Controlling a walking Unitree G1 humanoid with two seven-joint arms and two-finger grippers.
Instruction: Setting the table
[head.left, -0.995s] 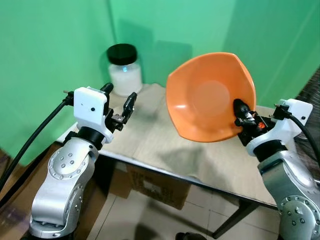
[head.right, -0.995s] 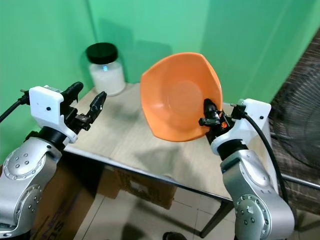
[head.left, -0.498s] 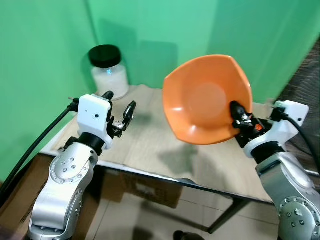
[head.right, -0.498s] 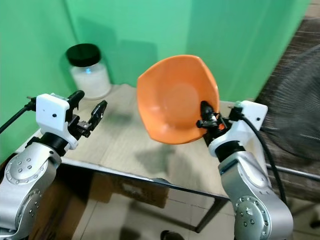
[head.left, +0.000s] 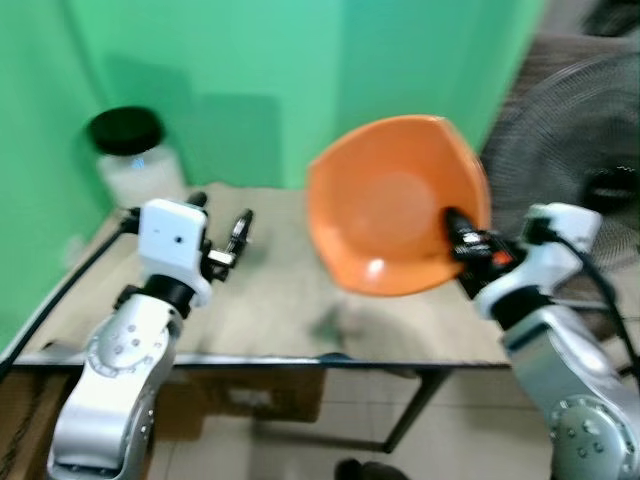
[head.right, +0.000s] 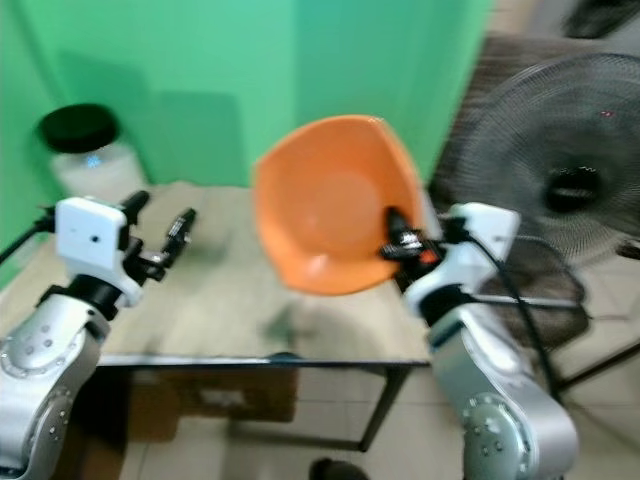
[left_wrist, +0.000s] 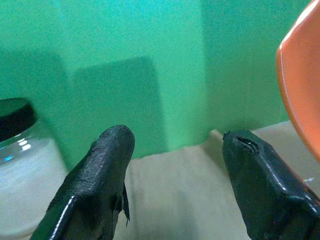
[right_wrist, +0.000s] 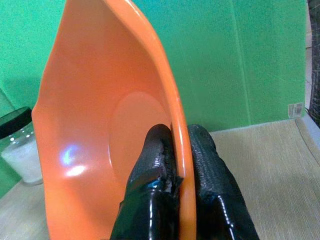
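My right claw (right_wrist: 172, 150) is clamped on the rim of the orange bowl (head.left: 395, 215), one black finger inside the wall and the other outside, pinching it edge-on. The right arm is bent at the elbow and raised, so the bowl hangs in the air above the right part of the tabletop (head.left: 280, 300), tipped nearly onto its side with its hollow facing me. The bowl is smooth, glossy plastic with a softly angular, almost squared rim, and I can see a small highlight on its inner wall.

My left claw (left_wrist: 177, 175) hovers over the left part of the tabletop with its two fingers spread apart and nothing between them. Their pads look shiny, rubbery and slightly pitted. The left forearm is raised and angled inward, its white wrist block above a silver, riveted upper arm.

The tabletop is a pale, wood-grain surface with a thin dark edge. At its far left corner stands a clear glass jar (head.left: 135, 160) with a black lid, filled with something white, near the green wall (head.left: 250, 60). Beyond the right edge I see a standing fan (head.right: 570, 185) with a round wire grille. Both head views are blurred, so finer detail is lost.
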